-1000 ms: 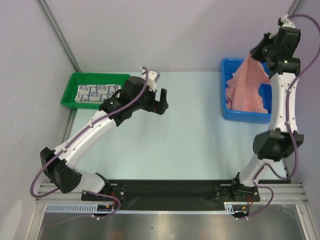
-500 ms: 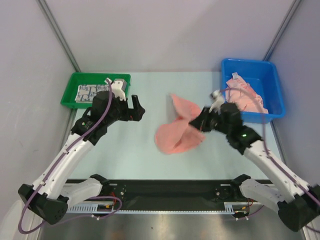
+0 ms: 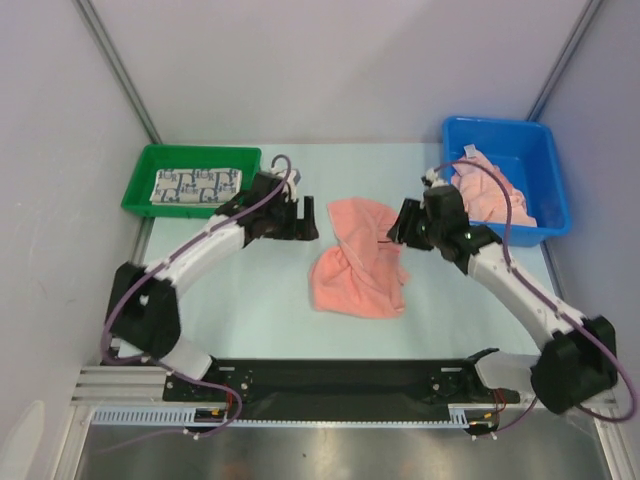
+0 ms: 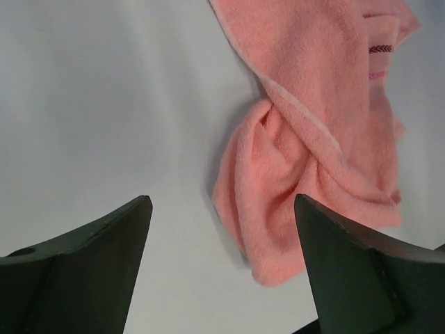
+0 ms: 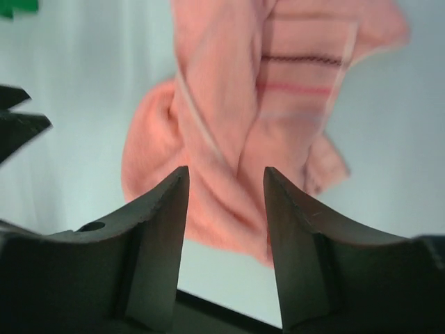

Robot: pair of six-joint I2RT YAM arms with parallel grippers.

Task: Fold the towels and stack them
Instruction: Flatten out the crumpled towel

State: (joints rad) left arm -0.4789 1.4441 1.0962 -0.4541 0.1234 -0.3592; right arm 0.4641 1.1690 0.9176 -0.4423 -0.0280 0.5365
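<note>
A salmon-pink towel lies loose on the pale counter, midway between the two arms. It is not folded. It is twisted at its middle, with a broader lobe toward the arm bases and a narrower lobe toward the far wall. The right wrist view shows a thin dark stitched line and a pink stripe across one end of it.

The left hand hangs just beside the towel's left edge. Its fingers are spread wide with nothing between them, and bare counter and the towel's near corner show through the gap.

The right hand sits at the towel's right edge. Its fingers stand partly apart. The towel shows through the gap, blurred and below the tips, and no cloth is pinched between them.

At the far left of the counter stands a green tray. It holds a folded white towel with blue-grey pattern, lying flat. At the far right stands a blue bin. It holds more pink towels in a rumpled heap. How many lie in the heap cannot be told. The right arm's cable arcs over them.
</note>
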